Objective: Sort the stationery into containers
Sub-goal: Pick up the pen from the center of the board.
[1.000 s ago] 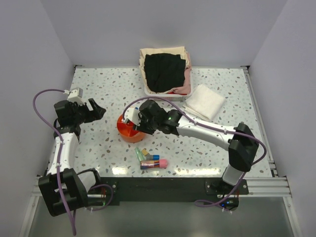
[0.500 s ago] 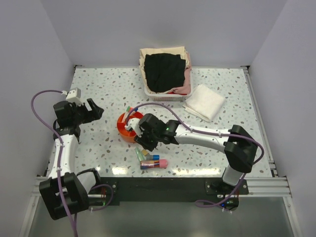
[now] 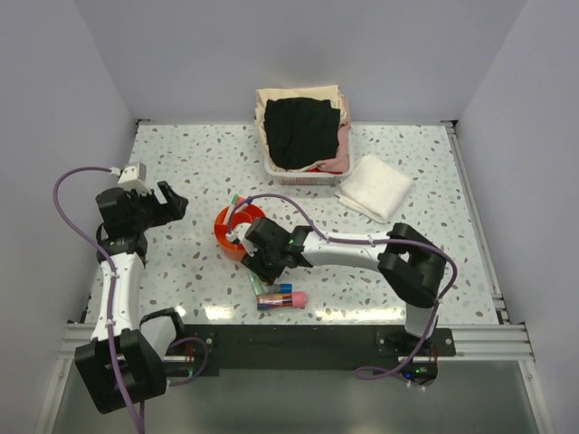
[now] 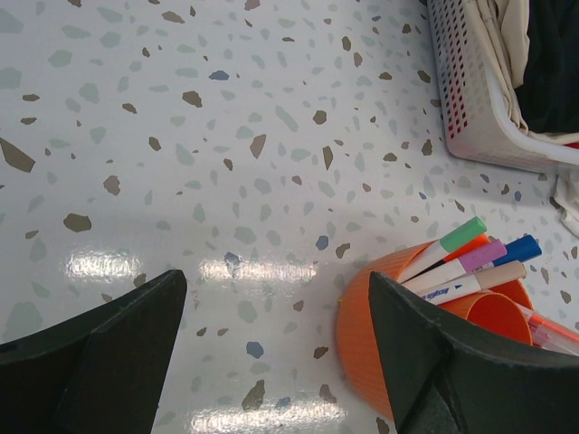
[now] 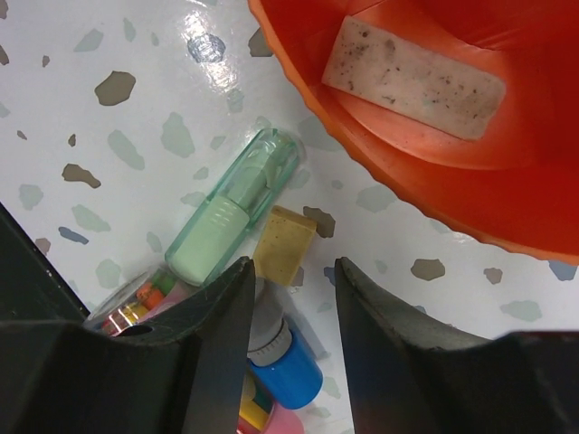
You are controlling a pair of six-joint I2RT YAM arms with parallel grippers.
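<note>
Hovering just beside the tray (image 5: 407, 181), our right fingers (image 5: 213, 344) stand parted and empty astride the tan piece (image 5: 285, 242); the green tube (image 5: 231, 212) lies diagonally alongside. Our left fingers (image 4: 99, 348), wide open, are farther.

Your left arm (image 3: 118, 276) rises from its base on the left side and bends at the elbow, so the left gripper (image 3: 168, 201) points toward the middle, tilted a little downward. Its jaws stand wide apart, with nothing between them. Your right arm (image 3: 348, 246) reaches low across to the left, folded sharply at the elbow. The right gripper (image 3: 260, 265) points downward; its jaws are parted by a moderate gap and hold nothing.
</note>
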